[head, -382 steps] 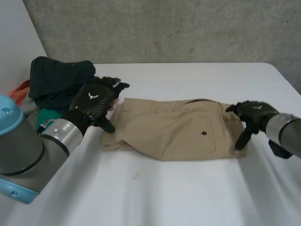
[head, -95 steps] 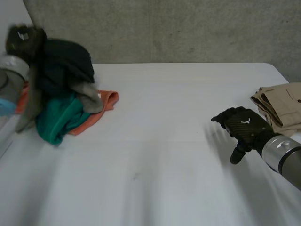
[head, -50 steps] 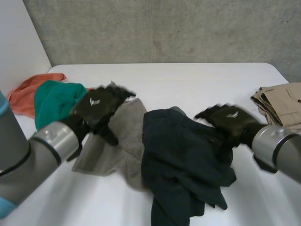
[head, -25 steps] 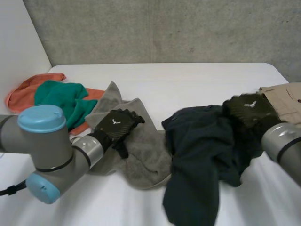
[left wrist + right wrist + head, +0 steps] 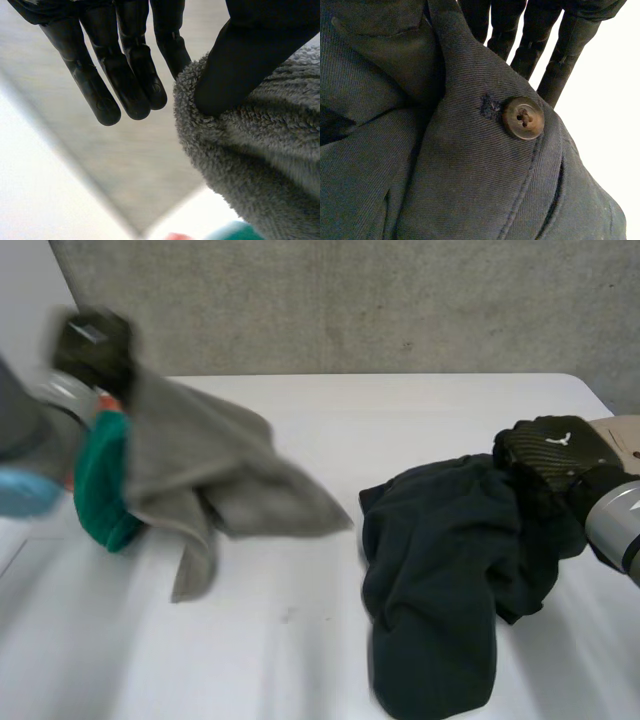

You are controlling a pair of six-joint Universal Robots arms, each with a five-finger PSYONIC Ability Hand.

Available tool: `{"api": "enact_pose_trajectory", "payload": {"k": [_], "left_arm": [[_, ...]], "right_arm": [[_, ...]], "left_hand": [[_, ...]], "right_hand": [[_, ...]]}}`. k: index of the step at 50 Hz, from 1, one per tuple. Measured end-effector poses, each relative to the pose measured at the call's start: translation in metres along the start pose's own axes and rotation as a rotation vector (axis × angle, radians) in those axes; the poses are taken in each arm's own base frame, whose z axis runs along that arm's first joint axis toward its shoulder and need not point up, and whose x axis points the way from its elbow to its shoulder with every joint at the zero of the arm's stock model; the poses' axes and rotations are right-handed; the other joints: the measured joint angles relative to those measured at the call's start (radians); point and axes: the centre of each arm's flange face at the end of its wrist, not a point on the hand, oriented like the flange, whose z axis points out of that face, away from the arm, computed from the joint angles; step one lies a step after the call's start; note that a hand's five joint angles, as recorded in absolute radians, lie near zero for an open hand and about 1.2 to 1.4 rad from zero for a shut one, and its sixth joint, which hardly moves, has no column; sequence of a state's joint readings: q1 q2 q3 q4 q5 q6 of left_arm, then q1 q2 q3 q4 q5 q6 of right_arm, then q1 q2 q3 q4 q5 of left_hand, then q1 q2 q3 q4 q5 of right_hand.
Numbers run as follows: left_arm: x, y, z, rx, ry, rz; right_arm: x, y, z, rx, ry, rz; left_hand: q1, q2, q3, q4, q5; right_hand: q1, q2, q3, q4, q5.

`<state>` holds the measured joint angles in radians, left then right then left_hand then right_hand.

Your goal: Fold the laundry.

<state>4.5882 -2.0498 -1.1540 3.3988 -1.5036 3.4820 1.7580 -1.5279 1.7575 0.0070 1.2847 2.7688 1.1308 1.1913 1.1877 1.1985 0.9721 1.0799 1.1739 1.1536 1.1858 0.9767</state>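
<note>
Grey towel (image 5: 200, 465) now aloft in left robot hand (image 5: 92, 345), dark garment (image 5: 440, 560) beside it.

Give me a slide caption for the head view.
Left hand holds a grey towel aloft while the right hand grips a dark garment.

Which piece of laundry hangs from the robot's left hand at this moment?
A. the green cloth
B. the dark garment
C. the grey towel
C: the grey towel hangs from the raised left hand, whose thumb presses into the towel's edge in the left wrist view.
</note>
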Motion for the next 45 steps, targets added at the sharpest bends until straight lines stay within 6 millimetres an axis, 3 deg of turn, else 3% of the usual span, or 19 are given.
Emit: {"api": "enact_pose_trajectory", "payload": {"k": [4, 6, 8, 9, 10, 12, 14, 20, 24, 25, 28, 29, 31, 34, 40, 42, 43, 45], "left_arm": [[-0.061, -0.016, 0.024, 0.076, -0.179, 0.006], [-0.077, -0.014, 0.031, 0.079, -0.214, 0.010], [-0.081, -0.005, 0.036, 0.055, -0.207, 0.012], [-0.080, -0.001, 0.037, 0.043, -0.197, 0.011], [-0.075, 0.007, 0.037, 0.014, -0.166, 0.010], [-0.063, 0.021, 0.034, -0.038, -0.106, 0.006], [-0.045, 0.036, 0.026, -0.100, -0.025, 0.004], [-0.009, 0.057, -0.004, -0.209, 0.119, 0.019], [0.007, 0.062, -0.028, -0.243, 0.175, 0.024], [0.014, 0.062, -0.038, -0.247, 0.191, 0.020], [0.026, 0.058, -0.058, -0.245, 0.226, 0.000], [0.029, 0.057, -0.062, -0.243, 0.235, -0.005], [0.038, 0.051, -0.077, -0.236, 0.265, -0.023], [0.049, 0.042, -0.095, -0.223, 0.308, -0.047], [0.072, 0.020, -0.129, -0.188, 0.419, -0.101], [0.084, 0.011, -0.143, -0.173, 0.480, -0.128], [0.084, 0.011, -0.143, -0.173, 0.480, -0.128], [0.099, 0.000, -0.160, -0.166, 0.551, -0.161]], "right_arm": [[-0.015, 0.001, -0.003, -0.009, -0.046, -0.006], [-0.023, 0.002, -0.004, -0.015, -0.070, -0.010], [-0.031, 0.003, -0.006, -0.022, -0.094, -0.016], [-0.034, 0.003, -0.007, -0.024, -0.103, -0.019], [-0.038, 0.004, -0.008, -0.028, -0.117, -0.023], [-0.045, 0.005, -0.010, -0.032, -0.139, -0.031], [-0.053, 0.005, -0.011, -0.032, -0.165, -0.044], [-0.073, 0.002, -0.013, -0.015, -0.233, -0.086], [-0.095, 0.001, -0.018, 0.003, -0.318, -0.114], [-0.111, 0.001, -0.022, 0.014, -0.383, -0.128], [-0.134, 0.003, -0.027, 0.029, -0.488, -0.156], [-0.139, 0.002, -0.028, 0.032, -0.509, -0.164], [-0.143, 0.000, -0.029, 0.037, -0.531, -0.179], [-0.136, -0.008, -0.027, 0.039, -0.513, -0.183], [-0.093, -0.031, -0.017, 0.011, -0.381, -0.089], [-0.069, -0.039, -0.014, -0.008, -0.313, -0.013], [-0.069, -0.039, -0.014, -0.008, -0.313, -0.013], [-0.037, -0.045, -0.011, -0.032, -0.228, 0.079]], "left_hand": [[0.000, 0.000, 0.000, 0.000, 0.000], [-0.013, -0.014, -0.013, -0.014, -0.004], [-0.322, -0.344, -0.338, -0.326, -0.285], [-0.372, -0.364, -0.358, -0.369, -0.328], [-0.664, -0.618, -0.609, -0.624, -0.578], [-0.899, -0.879, -0.870, -0.891, -0.829], [-0.939, -0.979, -0.977, -0.992, -0.924], [-0.939, -0.990, -0.985, -1.000, -0.925], [-0.939, -0.990, -0.985, -1.000, -0.925], [-0.939, -0.990, -0.985, -1.000, -0.925], [-0.939, -0.990, -0.985, -1.000, -0.925], [-0.939, -0.990, -0.985, -1.000, -0.925], [-0.939, -0.990, -0.985, -1.000, -0.925], [-0.939, -0.990, -0.985, -1.000, -0.925], [-0.939, -0.990, -0.985, -1.000, -0.925], [-0.939, -0.990, -0.985, -1.000, -0.925], [-0.939, -0.990, -0.985, -1.000, -0.925], [-0.939, -0.990, -0.985, -1.000, -0.925]], "right_hand": [[0.000, 0.000, 0.010, 0.005, 0.000], [0.000, 0.000, 0.012, 0.008, 0.012], [0.000, 0.000, 0.012, 0.008, 0.014], [0.000, 0.000, 0.012, 0.008, 0.014], [0.000, 0.000, 0.012, 0.008, 0.014], [0.000, 0.000, 0.016, 0.008, 0.014], [0.000, 0.000, 0.026, 0.008, 0.014], [0.000, 0.000, 0.027, 0.008, 0.014], [0.000, 0.000, 0.027, 0.008, 0.023], [-0.011, -0.017, 0.010, -0.010, 0.017], [-0.432, -0.473, -0.433, -0.456, -0.440], [-0.491, -0.534, -0.492, -0.516, -0.482], [-0.773, -0.847, -0.806, -0.835, -0.813], [-0.863, -0.965, -0.942, -0.972, -0.930], [-0.863, -0.968, -0.952, -0.983, -0.930], [-0.863, -0.968, -0.952, -0.983, -0.931], [-0.863, -0.968, -0.952, -0.983, -0.931], [-0.863, -0.968, -0.952, -0.983, -0.931]]}}
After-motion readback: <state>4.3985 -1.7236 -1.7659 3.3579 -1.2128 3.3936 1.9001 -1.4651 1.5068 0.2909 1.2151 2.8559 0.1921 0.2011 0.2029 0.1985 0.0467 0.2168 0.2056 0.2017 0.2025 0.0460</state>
